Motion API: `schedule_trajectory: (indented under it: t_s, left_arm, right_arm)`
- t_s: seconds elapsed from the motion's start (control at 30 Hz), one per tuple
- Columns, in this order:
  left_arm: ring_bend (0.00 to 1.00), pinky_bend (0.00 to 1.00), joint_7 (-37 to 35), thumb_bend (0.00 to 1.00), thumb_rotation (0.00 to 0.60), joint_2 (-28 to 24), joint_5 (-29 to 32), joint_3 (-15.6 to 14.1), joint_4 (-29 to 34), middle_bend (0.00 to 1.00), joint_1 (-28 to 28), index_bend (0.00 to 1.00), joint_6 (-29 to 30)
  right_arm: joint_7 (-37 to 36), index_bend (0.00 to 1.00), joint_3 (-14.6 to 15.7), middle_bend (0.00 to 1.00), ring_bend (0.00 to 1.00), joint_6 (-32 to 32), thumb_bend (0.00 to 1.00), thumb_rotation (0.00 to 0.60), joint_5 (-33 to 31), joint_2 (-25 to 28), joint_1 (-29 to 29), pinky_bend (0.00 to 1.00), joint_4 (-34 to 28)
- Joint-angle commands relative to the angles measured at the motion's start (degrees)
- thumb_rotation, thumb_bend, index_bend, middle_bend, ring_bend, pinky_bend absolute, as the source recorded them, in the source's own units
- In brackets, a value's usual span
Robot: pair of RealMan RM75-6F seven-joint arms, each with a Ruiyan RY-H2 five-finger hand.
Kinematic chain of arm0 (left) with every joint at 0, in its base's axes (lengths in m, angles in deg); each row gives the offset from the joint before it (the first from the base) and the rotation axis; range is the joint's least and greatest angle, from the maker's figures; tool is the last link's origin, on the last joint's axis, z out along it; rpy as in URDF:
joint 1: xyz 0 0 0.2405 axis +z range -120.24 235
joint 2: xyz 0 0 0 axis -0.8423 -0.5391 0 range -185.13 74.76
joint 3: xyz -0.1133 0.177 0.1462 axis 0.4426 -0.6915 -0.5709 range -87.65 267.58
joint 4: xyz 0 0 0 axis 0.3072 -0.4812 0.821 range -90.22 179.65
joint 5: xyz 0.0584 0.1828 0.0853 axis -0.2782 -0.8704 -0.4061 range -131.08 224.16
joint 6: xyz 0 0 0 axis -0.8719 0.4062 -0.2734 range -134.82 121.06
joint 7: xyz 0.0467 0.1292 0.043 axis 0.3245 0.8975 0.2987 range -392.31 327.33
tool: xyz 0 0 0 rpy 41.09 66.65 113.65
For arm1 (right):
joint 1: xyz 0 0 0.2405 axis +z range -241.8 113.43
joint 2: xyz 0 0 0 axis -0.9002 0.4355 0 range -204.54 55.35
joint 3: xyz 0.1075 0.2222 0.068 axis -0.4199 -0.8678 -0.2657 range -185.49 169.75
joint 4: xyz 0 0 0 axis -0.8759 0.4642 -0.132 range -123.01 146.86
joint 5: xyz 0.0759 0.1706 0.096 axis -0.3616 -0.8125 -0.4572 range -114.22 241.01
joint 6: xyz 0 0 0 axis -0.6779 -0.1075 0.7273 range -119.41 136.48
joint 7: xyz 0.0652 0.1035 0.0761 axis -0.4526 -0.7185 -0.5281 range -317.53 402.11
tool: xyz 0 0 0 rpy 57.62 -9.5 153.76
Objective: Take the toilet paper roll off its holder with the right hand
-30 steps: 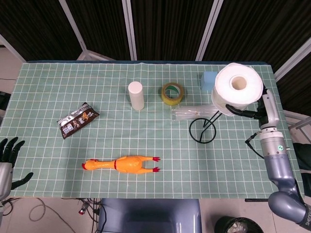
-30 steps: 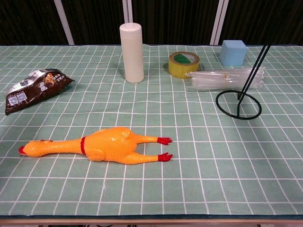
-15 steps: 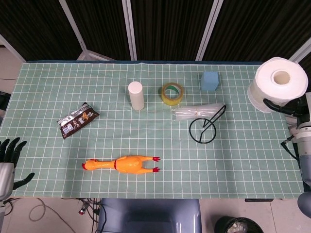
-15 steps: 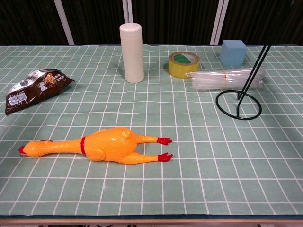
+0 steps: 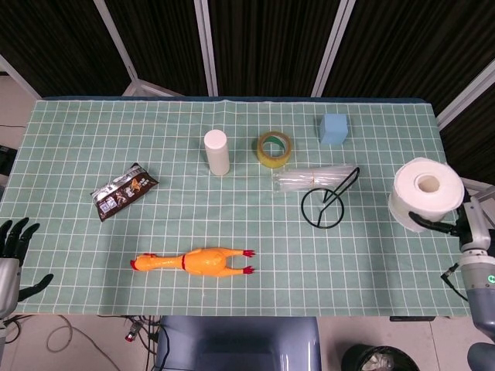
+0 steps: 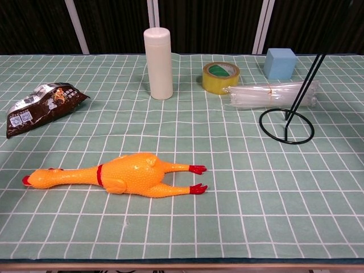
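**Roll carried clear of its stand, now held well above the table at the right edge**

A table (image 5: 77, 154) covered in green, white-gridded cloth is seen in front of dark curtains. At its right edge, the right hand (image 5: 448, 224) is wrapped around the toilet paper roll (image 5: 421, 193): dark fingers (image 5: 421, 225) are curled under the near side of the roll, and the white paper is carried above them with the core opening turned upward. Neither is caught by the chest view.

A second ago the roll was seen at the top of the holder (image 5: 326, 202), with the hand against it; half a second ago it had been drawn off to the far right corner. It has since been brought nearer and lower, well apart from the black wire stand, whose ring base and slanted rod are left bare on the cloth. The removal itself is therefore judged done, and only setting the roll down or holding it clear would seem to remain.

Just beyond the holder a clear plastic packet (image 5: 313, 178) is lying, with a roll of yellow tape (image 5: 274, 148) and a blue block (image 5: 334, 128) farther off. A white cylinder (image 5: 216, 151) is stood upright near the middle, a dark snack bag (image 5: 124, 190) lies to the left, and a rubber chicken (image 5: 197, 261) lies along the near side.

At the near left corner the left hand (image 5: 14, 246) is kept idle, fingers spread and nothing held.
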Motion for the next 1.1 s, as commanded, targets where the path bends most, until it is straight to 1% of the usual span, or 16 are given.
schedule_trajectory:
  t_s: [0.03, 0.33, 0.6, 0.77, 0.93, 1.1]
  left_arm:
    - [0.00, 0.00, 0.21, 0.04, 0.600, 0.08, -0.16, -0.09, -0.01, 0.05, -0.04, 0.14, -0.05]
    - [0.00, 0.00, 0.52, 0.04, 0.600, 0.27, -0.05, -0.01, -0.05, 0.05, -0.08, 0.14, -0.04]
    - [0.00, 0.00, 0.52, 0.04, 0.600, 0.29, 0.18, 0.10, -0.14, 0.05, -0.14, 0.14, -0.13]
    - [0.00, 0.00, 0.74, 0.04, 0.600, 0.42, 0.21, 0.10, -0.17, 0.05, -0.19, 0.14, -0.20]
    - [0.00, 0.00, 0.86, 0.04, 0.600, 0.45, 0.06, 0.00, -0.11, 0.05, -0.20, 0.14, -0.20]
    - [0.00, 0.00, 0.53, 0.04, 0.600, 0.32, 0.28, 0.17, -0.09, 0.05, -0.08, 0.14, 0.06]
  right_arm:
    - [-1.91, 0.20, 3.55, 0.18, 0.01, 1.98, 0.02, 0.600, 1.53, -5.56, -1.14, 0.00, 4.62]
    - [-5.13, 0.20, 6.83, 0.18, 0.01, 2.58, 0.02, 0.600, 1.92, -15.39, -0.38, 0.00, 13.15]
    - [-9.02, 0.20, 8.64, 0.18, 0.01, 4.37, 0.02, 0.600, 3.57, -21.77, -0.63, 0.00, 19.04]
    - [-10.11, 0.20, 9.53, 0.18, 0.01, 6.04, 0.02, 0.600, 5.75, -23.77, -0.57, 0.00, 21.28]
    - [-10.35, 0.20, 11.19, 0.18, 0.01, 5.24, 0.02, 0.600, 6.72, -24.95, -0.43, 0.00, 23.12]
    - [-10.04, 0.20, 11.94, 0.17, 0.00, 5.33, 0.02, 0.600, 7.56, -26.05, -0.08, 0.00, 24.43]
